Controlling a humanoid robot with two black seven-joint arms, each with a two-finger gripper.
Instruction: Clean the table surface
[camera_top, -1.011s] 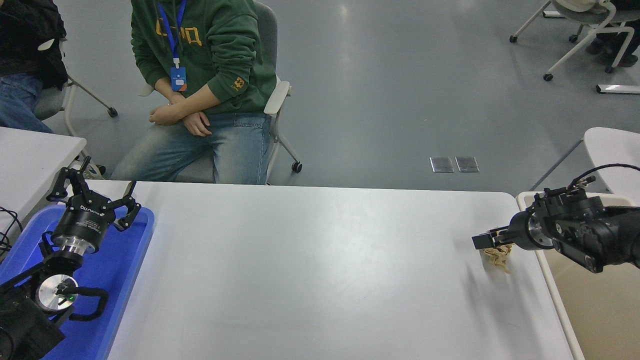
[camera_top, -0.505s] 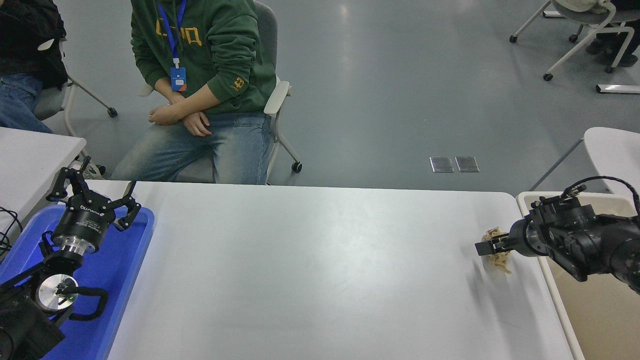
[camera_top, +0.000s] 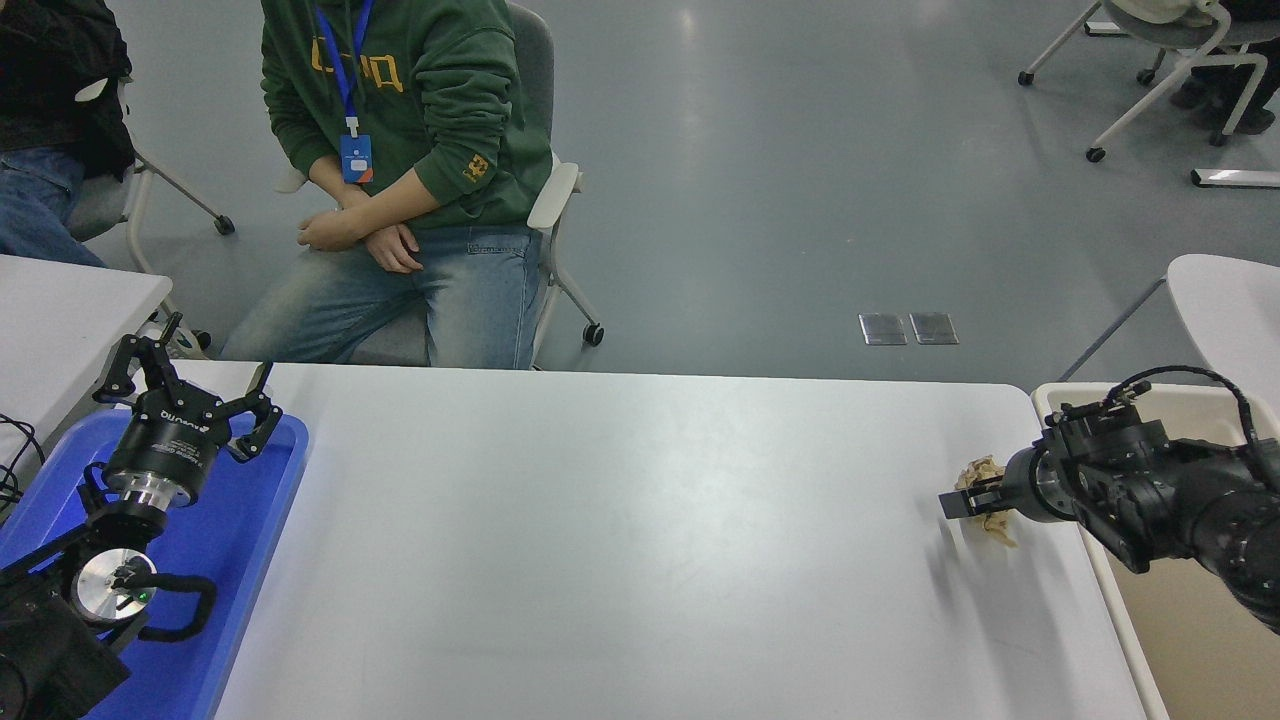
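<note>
Right gripper (camera_top: 958, 503) still mostly open at a crumpled paper wad (camera_top: 985, 470) near the desk (camera_top: 600, 540) right edge; it should close firmly on it, lift clear, then release over the beige bin (camera_top: 1190, 640) alongside

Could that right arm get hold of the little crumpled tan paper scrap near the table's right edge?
Probably yes: the right gripper is already at the crumpled tan paper scrap, with only bare white tabletop around it. Whether it already grips the scrap is unclear.
</note>
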